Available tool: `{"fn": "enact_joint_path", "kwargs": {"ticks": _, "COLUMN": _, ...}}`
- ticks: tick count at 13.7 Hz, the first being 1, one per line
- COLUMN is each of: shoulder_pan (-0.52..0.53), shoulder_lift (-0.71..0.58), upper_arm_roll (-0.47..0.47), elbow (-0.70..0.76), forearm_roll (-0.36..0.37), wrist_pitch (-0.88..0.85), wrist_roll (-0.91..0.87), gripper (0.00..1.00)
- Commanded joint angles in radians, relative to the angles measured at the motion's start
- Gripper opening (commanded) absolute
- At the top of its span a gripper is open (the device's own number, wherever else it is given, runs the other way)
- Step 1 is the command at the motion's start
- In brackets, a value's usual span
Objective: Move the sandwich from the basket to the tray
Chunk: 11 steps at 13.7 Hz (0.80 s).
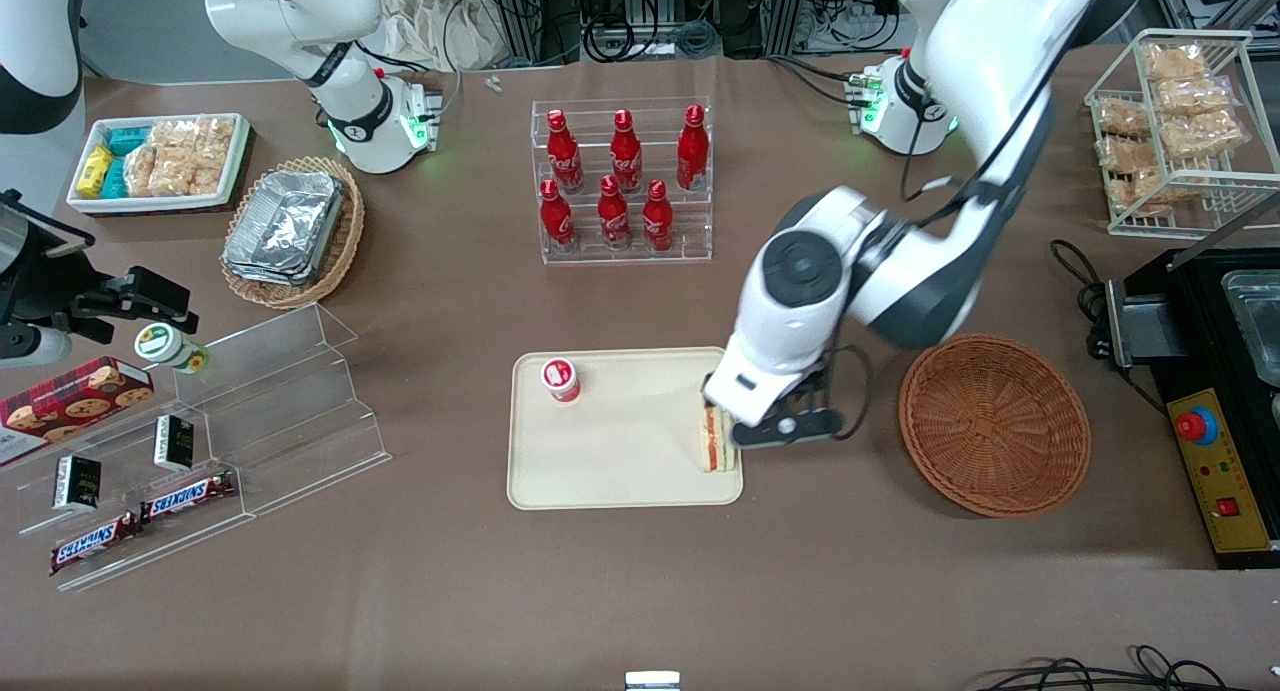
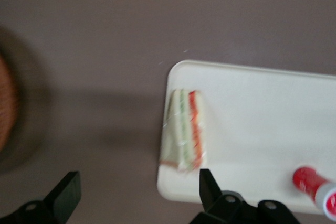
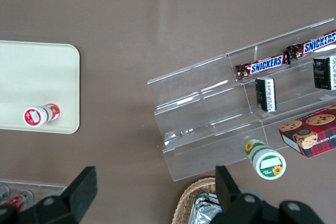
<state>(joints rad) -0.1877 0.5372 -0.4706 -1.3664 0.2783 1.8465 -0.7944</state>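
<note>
Sandwich (image 2: 185, 129) lies on tray (image 1: 620, 461), at the edge nearest basket (image 1: 994, 423); small red bottle (image 1: 561, 379) also on tray; gripper (image 2: 139, 192) above sandwich, fingers apart, holding nothing

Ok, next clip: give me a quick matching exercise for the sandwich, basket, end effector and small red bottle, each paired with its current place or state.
Things:
1. sandwich
2. basket
3. end effector
4. small red bottle

States:
A. empty, on the table beside the tray
B. open, above the sandwich
C. upright on the tray, near a corner
D. on the tray, at the edge nearest the basket

Pairs: 1-D, 2-A, 3-B, 4-C
</note>
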Motion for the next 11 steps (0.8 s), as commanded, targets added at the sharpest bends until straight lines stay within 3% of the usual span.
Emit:
{"fn": "enact_joint_path", "kwargs": {"ticks": 1, "shoulder_pan": 0.077, "shoulder_lift": -0.140, "upper_arm_roll": 0.003, "elbow": -0.040, "forearm_roll": -0.103, "wrist_pitch": -0.171, "wrist_roll": 0.134, "gripper": 1.00}}
{"fn": "enact_joint_path", "kwargs": {"ticks": 3, "shoulder_pan": 0.167, "shoulder_lift": -0.218, "upper_arm_roll": 0.003, "elbow": -0.042, "forearm_roll": -0.181, "wrist_pitch": -0.260, "wrist_roll": 0.275, "gripper": 1.00}}
{"fn": "enact_joint_path", "kwargs": {"ticks": 6, "shoulder_pan": 0.241, "shoulder_lift": -0.316, "upper_arm_roll": 0.029, "elbow": -0.042, "forearm_roll": -0.203, "wrist_pitch": -0.383, "wrist_roll": 0.374, "gripper": 1.00}}
{"fn": "enact_joint_path", "kwargs": {"ticks": 11, "shoulder_pan": 0.226, "shoulder_lift": -0.496, "upper_arm_roll": 0.311, "elbow": -0.049, "forearm_roll": -0.343, "wrist_pitch": -0.533, "wrist_roll": 0.660, "gripper": 1.00}}
